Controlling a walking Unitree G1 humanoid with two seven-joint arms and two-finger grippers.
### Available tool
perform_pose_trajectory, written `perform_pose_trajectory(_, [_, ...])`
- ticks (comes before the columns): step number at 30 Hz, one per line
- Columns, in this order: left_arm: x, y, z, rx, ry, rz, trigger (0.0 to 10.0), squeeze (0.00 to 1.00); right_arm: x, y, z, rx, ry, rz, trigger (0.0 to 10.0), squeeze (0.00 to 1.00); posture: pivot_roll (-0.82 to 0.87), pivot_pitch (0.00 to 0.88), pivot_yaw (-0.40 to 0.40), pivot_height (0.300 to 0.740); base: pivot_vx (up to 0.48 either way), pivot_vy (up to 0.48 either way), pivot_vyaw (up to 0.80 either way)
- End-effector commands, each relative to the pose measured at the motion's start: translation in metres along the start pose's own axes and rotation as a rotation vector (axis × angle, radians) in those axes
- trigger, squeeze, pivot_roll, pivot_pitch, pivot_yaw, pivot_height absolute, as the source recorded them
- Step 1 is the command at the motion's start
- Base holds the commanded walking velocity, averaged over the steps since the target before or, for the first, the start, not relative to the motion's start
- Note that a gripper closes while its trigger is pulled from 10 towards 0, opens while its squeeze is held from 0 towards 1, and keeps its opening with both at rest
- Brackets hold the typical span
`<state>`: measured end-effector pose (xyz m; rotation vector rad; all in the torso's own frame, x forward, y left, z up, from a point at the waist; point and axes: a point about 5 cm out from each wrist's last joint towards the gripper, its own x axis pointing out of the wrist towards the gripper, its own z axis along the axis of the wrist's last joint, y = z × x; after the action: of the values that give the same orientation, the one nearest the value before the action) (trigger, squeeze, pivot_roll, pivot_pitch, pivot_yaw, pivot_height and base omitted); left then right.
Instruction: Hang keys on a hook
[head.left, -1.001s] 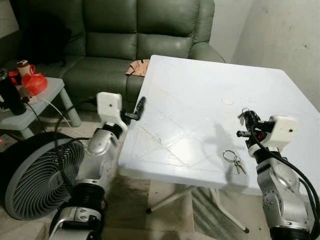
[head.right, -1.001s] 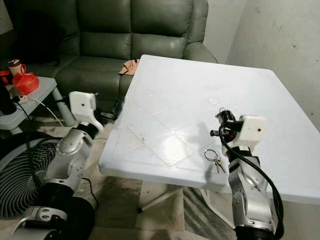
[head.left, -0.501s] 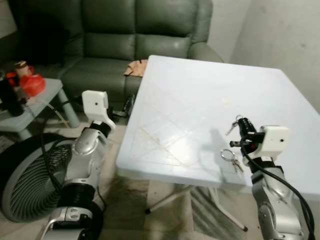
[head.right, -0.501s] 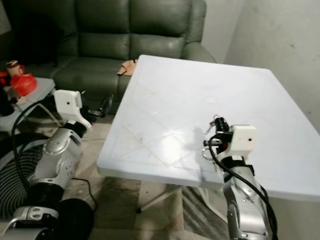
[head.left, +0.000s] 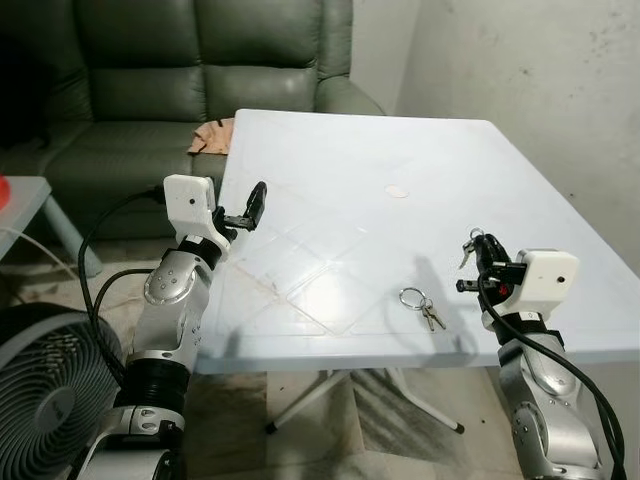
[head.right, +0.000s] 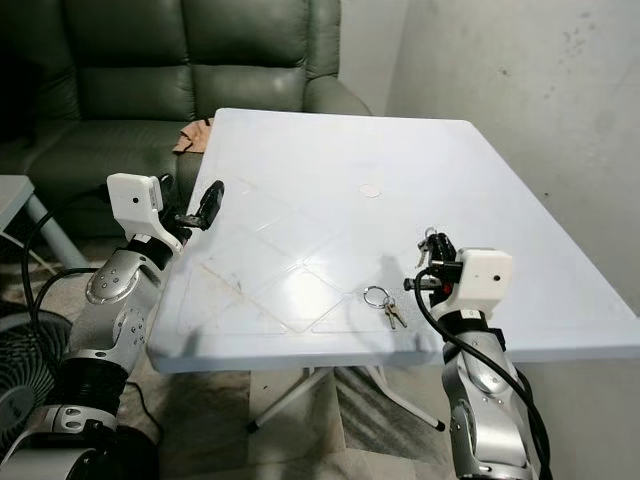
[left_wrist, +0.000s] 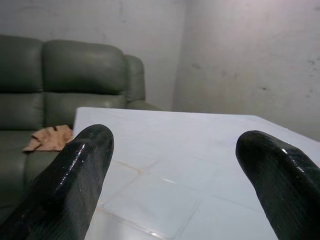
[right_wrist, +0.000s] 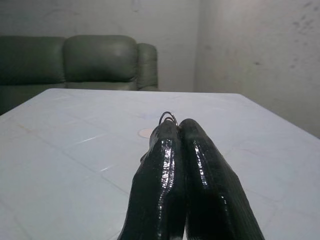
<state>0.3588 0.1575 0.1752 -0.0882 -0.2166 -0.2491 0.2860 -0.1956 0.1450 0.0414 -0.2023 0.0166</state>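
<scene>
The task looks barely begun, or perhaps half begun. One set of keys (head.left: 418, 305), a ring with two small keys, lies flat on the white counter (head.left: 350, 180) close to its near edge, about midway along it, untouched and free of either arm. The right end effector (head.left: 474, 246) hovers just beside those keys, above the counter, with its two black fingers (right_wrist: 185, 170) pressed together; a thin wire loop (right_wrist: 168, 118) pokes out at their tips, and small metal pieces seem to dangle there in the head views, so it is probably pinching a key ring of its own, though the pieces are too small to make out surely. The left end effector (head.left: 252, 205) hangs over the counter's left edge, fingers spread wide with nothing between them. No hook can be found anywhere in the room as shown, so the hanging itself remains to be done, and where it must happen cannot be judged. A dark green sofa (head.left: 200, 60) stands beyond the far edge, and a fan (head.left: 50, 400) sits on the floor, cut off at the frame's border.
</scene>
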Motion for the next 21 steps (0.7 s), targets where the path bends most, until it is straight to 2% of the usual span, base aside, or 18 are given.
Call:
perform_pose_trajectory(1, [0.003, 0.0, 0.0027, 0.014, -0.005, 0.005, 10.0, 0.0, 0.0029, 0.0019, 0.0061, -0.009, -0.025, -0.001, 10.0, 0.0, 0.0, 0.0, -0.019, 0.74, 0.0, 0.0, -0.76])
perform_pose_trajectory(12, [0.0064, -0.0003, 0.0041, -0.005, -0.007, 0.003, 10.0, 0.0, 0.0039, 0.003, 0.0076, -0.011, -0.027, -0.005, 10.0, 0.0, -0.01, 0.0, -0.014, 0.74, 0.0, 0.0, -0.76])
perform_pose_trajectory(21, [0.0065, -0.001, 0.0021, 0.021, 0.001, 0.007, 10.0, 0.0, 0.0035, 0.0045, 0.0066, -0.016, -0.02, -0.004, 10.0, 0.0, -0.01, 0.0, -0.017, 0.74, 0.0, 0.0, -0.76])
